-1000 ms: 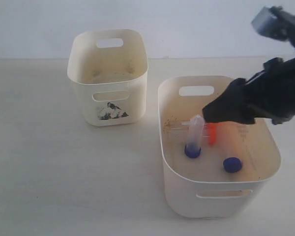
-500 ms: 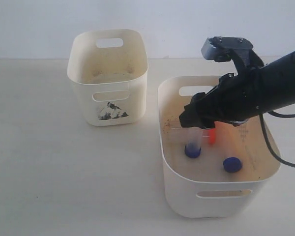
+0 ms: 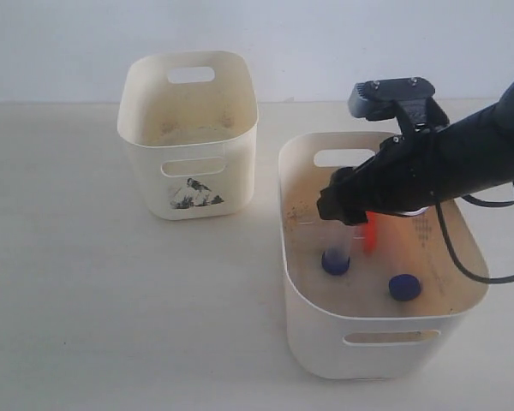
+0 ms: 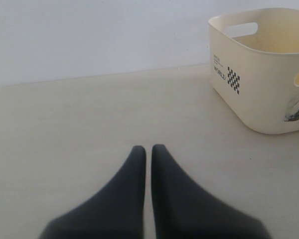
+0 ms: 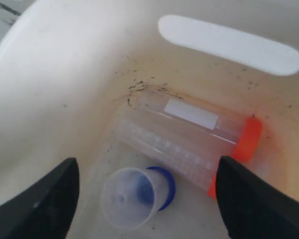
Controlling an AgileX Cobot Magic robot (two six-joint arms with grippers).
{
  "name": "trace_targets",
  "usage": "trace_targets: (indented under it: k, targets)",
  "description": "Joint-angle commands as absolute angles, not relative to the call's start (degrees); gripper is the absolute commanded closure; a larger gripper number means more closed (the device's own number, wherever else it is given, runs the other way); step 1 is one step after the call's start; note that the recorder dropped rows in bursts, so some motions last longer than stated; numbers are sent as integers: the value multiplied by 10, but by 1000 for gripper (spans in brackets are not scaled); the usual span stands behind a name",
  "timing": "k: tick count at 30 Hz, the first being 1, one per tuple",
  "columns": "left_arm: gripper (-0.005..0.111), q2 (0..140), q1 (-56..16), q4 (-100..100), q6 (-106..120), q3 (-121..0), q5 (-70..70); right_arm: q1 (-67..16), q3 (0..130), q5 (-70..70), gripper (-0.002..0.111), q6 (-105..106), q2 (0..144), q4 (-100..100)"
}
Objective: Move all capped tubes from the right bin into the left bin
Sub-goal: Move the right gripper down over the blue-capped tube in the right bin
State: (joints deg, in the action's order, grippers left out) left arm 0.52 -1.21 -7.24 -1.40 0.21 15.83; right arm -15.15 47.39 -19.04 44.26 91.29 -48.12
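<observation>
Right gripper [image 5: 147, 164] spread above upright blue-capped tube [image 5: 132, 196]; orange-capped tube [image 5: 184, 134] flat

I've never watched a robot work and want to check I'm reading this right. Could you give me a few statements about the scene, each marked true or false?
1. The right gripper is open inside the right bin. True.
2. The orange-capped tube stands upright. False: it lies on its side.
3. The left gripper is shut and empty. True.
4. The blue-capped tube is gripped and lifted out. False: it stands cap-down on the right bin's floor, not gripped.
</observation>
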Motion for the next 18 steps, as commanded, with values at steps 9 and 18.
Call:
trace_targets:
  k: [9,18]
  targets:
    - [102,4,-11,-69,-21,0,150,-155,476,-220,51,440,937,-490]
    - [102,4,-11,-69,-21,0,150,-155,476,-228,44,438,937,-492]
